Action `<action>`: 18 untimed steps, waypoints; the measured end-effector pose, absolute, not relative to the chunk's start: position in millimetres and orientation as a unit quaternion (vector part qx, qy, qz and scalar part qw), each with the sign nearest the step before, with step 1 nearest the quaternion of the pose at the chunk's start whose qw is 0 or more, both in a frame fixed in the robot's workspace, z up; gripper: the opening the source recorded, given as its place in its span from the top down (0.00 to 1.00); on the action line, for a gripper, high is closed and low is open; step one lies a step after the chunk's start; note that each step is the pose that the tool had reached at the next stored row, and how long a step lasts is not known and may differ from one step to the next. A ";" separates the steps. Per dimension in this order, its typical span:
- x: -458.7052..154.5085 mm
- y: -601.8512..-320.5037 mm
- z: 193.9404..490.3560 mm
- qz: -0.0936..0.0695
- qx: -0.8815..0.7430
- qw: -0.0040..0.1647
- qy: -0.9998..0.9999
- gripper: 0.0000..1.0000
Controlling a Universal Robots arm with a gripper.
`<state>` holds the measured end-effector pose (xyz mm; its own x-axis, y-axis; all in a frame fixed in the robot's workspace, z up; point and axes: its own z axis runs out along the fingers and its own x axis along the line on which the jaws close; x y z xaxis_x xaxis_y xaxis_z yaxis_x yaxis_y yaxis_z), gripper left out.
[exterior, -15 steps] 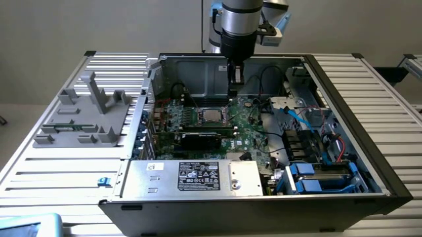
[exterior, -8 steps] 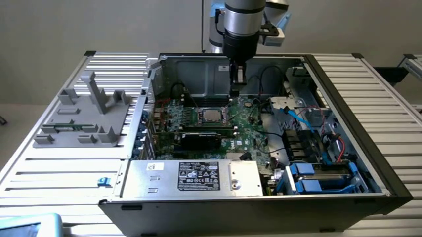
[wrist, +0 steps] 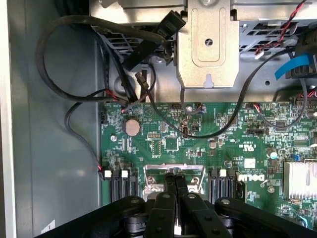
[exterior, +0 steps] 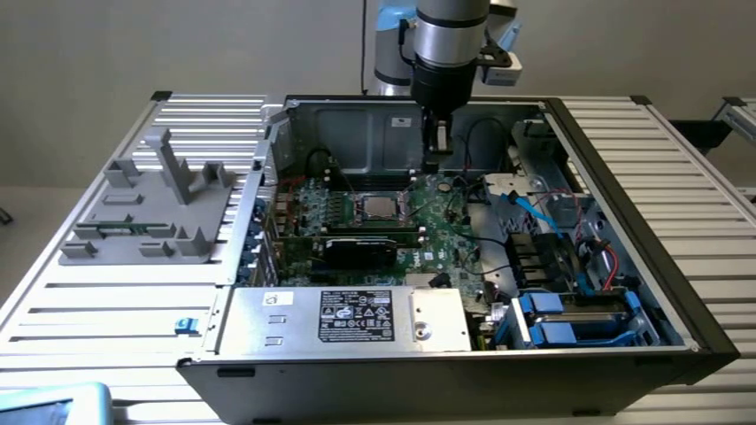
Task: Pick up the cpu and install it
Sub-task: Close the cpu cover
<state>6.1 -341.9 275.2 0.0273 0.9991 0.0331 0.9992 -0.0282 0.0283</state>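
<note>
End effector [exterior: 434,166] clenched, fingers pressed together with nothing seen between them; the wrist view has the tips [wrist: 175,181] in line with the metal socket frame [wrist: 195,173]. The cpu [exterior: 378,206] is not in the grip. It lies silver top up in the socket on the motherboard [wrist: 208,144], inside the open computer case [exterior: 661,292], a little toward the exterior view's left of the fingertips and apart from them. The tips touch neither the board nor the frame. The cpu looks flat, but can't confirm it is fully seated or that the frame is latched. Judged risks: shut fingers hanging well above the board beside the socket, but a long downward drift could hit the frame edge, scrape board parts or nudge the chip askew; a tilted chip under pressure would likely bend socket contacts. Black cables [wrist: 64,94] loop near the back wall close to the arm's path, so a snag is possible. Grey fixture [exterior: 165,204] sits on the desk [exterior: 106,301] well apart at the exterior view's left, not a concern.
</note>
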 end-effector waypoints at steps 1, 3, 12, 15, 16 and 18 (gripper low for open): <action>7.6 -341.9 274.3 -0.022 -0.717 0.001 -0.697 0.88; 10.4 -341.9 272.5 -0.023 -0.718 0.000 -0.696 0.88; 23.9 -341.4 265.8 -0.028 -0.721 -0.005 -0.693 0.88; 29.3 -341.3 263.0 -0.028 -0.722 -0.005 -0.692 0.88; 30.7 -341.2 261.5 -0.028 -0.722 -0.005 -0.691 0.88; 33.0 -341.2 257.8 -0.029 -0.723 -0.005 -0.690 0.88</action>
<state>33.0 -341.2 257.8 0.0455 0.9984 0.0338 0.9978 -0.0471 0.0472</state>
